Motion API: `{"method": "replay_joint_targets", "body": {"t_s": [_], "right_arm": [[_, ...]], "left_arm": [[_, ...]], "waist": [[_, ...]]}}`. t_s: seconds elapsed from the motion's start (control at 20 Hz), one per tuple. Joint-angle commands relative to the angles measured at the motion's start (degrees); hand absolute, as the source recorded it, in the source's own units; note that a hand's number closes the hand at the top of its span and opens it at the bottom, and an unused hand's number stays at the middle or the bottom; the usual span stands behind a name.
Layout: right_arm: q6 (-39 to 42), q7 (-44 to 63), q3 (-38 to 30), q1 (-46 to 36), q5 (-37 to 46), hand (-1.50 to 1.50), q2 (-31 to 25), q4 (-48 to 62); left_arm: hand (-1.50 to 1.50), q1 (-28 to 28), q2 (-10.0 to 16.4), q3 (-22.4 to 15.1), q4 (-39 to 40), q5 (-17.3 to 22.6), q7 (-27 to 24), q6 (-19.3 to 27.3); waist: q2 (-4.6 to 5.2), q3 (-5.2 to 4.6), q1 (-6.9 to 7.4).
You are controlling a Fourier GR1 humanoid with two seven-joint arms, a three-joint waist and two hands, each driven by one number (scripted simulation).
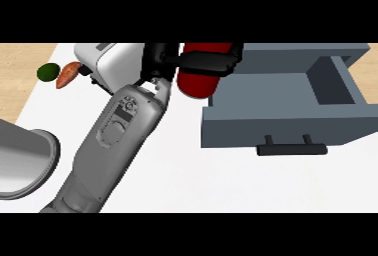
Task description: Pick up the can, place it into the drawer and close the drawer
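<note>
Where the left hand (pixel 164 57) sits: 12 o'clock of the view, its forearm laid in from 7 o'clock; I see no right hand.
Fingers (pixel 210 62): clenched round the can, crossing its upper half.
Can (pixel 196 87): red, at 3 o'clock of the palm, long axis 12-to-6; I cannot tell whether it is clear of the tabletop (pixel 192 180).
Drawer (pixel 244 132): open, its left wall just beside the can, at the can's 3 o'clock.
Coming move, my judgement: carry toward 3 o'clock over that wall, then release.

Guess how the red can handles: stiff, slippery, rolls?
The can looks rigid and smooth-sided, so possibly slippery in the left hand curled round it. Rounded and cylindrical, it would likely roll if laid sideways in the open drawer.
</note>
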Motion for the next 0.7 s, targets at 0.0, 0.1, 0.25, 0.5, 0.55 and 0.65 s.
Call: {"method": "replay_joint_targets", "body": {"t_s": [0.0,0.1,0.25,0.5,0.55,0.65], "right_arm": [[1.1,-2.8,0.2,-1.3,1.7,-1.50,-0.4,3.9],[-1.3,5.2,-1.2,-4.7,-1.5,-1.50,-2.1,-1.6],[-0.3,-1.5,2.4,-1.2,3.2,-1.50,1.5,1.5],[-0.2,1.2,-0.5,-3.2,0.5,-1.50,-0.7,1.7],[-0.1,2.6,1.1,-1.7,0.2,-1.50,0.3,-2.0],[0.6,0.3,0.3,-2.6,-0.1,-1.50,0.0,1.9]], "left_arm": [[1.50,-8.6,-0.2,-1.6,6.7,1.7,1.0,3.5],[1.50,-10.4,-0.2,-2.7,10.6,3.6,-1.6,4.6],[1.50,-15.0,-0.2,0.0,15.0,3.9,-1.4,3.9],[1.50,-21.1,-0.2,-1.4,20.3,6.8,0.2,5.1],[1.50,-26.5,-0.2,-2.0,25.4,7.8,0.6,7.9],[1.50,-23.7,-0.2,-3.4,29.6,10.6,-5.9,7.0]], "waist": [[0.10,0.02,-0.27],[0.17,-0.02,-0.63],[0.19,0.02,-0.53],[0.11,0.02,-0.37],[0.35,0.05,-1.94],[0.59,0.07,-2.14]]}}
